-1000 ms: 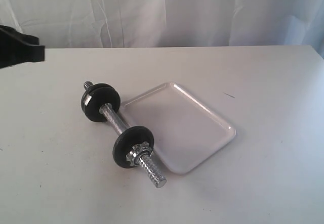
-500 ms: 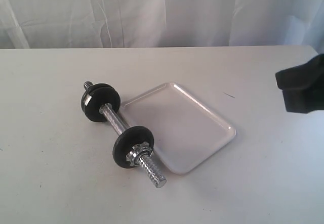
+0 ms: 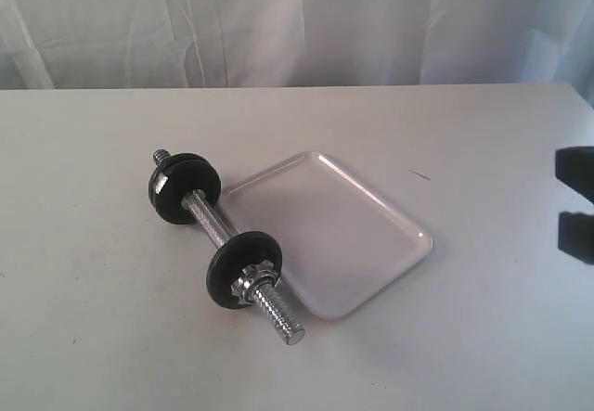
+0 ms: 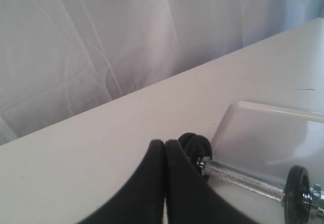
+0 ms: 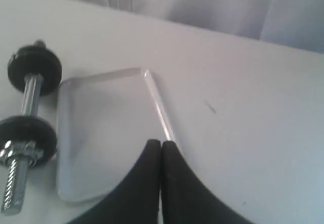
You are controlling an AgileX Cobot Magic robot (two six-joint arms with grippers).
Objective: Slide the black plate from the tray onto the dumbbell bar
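The dumbbell bar (image 3: 209, 221) lies on the table just left of the white tray (image 3: 334, 235). A thick black disc stack (image 3: 184, 188) sits at its far end. A black plate (image 3: 244, 269) sits on the near end, held by a silver star nut (image 3: 252, 276), with bare thread (image 3: 278, 314) beyond it. Nothing lies in the tray (image 5: 101, 118). My left gripper (image 4: 165, 142) is shut and empty, out of the exterior view, well away from the far discs (image 4: 195, 145). My right gripper (image 5: 161, 143) is shut and empty, well right of the tray.
A white curtain hangs behind the table. Black parts of the right arm (image 3: 575, 205) show at the right edge of the exterior view. A small dark mark (image 3: 419, 174) is on the table right of the tray.
The left arm, at the left edge one second ago, has gone from the exterior view. The right arm moved from the top down the right side and now shows only at the edge.
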